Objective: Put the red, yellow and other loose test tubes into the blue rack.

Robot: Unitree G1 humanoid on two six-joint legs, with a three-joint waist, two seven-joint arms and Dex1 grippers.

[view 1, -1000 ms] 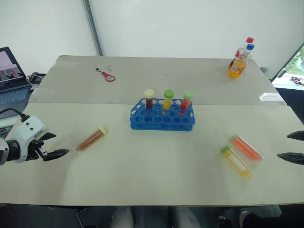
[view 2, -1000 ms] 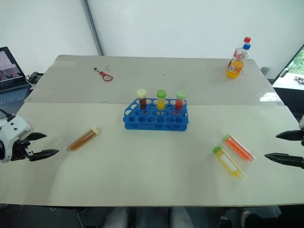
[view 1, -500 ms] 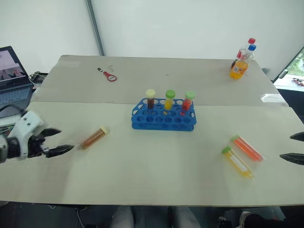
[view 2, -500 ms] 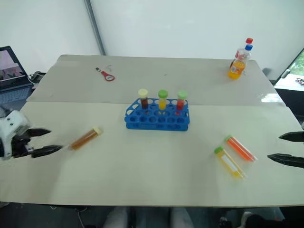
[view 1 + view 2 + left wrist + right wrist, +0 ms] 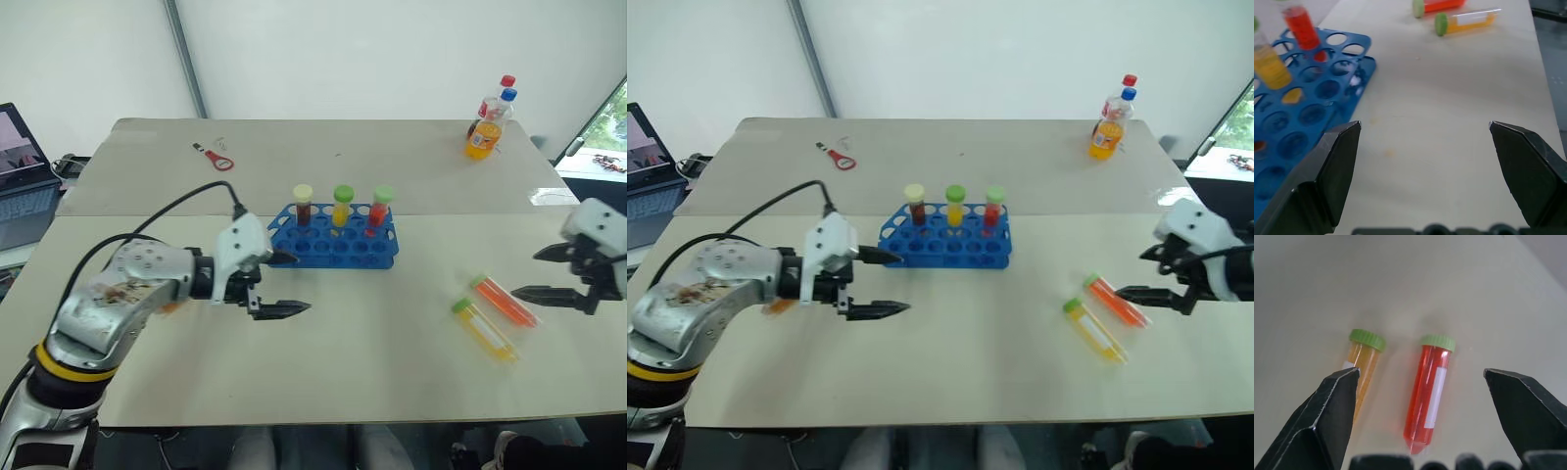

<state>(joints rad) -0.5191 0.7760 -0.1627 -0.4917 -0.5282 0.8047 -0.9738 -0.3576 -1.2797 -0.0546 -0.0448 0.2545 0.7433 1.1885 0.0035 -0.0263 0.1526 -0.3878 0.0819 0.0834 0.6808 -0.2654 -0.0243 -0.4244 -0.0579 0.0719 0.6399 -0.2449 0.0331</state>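
The blue rack (image 5: 335, 247) stands mid-table with three capped tubes upright in its back row. Two loose test tubes lie at the right: the red one (image 5: 507, 302) and the yellow one (image 5: 484, 330), both green-capped. My right gripper (image 5: 526, 274) hovers open just right of them, and the right wrist view looks down on the red tube (image 5: 1430, 391) and the yellow tube (image 5: 1362, 360) between its fingers. My left gripper (image 5: 292, 284) is open and empty at the rack's front left corner. The amber tube (image 5: 775, 307) is mostly hidden behind my left forearm.
An orange soda bottle (image 5: 487, 127) stands at the far right corner. A red-handled opener (image 5: 220, 159) lies at the far left. A laptop (image 5: 20, 186) sits off the table's left side. Bare tabletop lies in front of the rack.
My left arm has swung right from the table's left edge, past the amber tube, to the rack's front left. My right gripper has come inward toward the two loose tubes.
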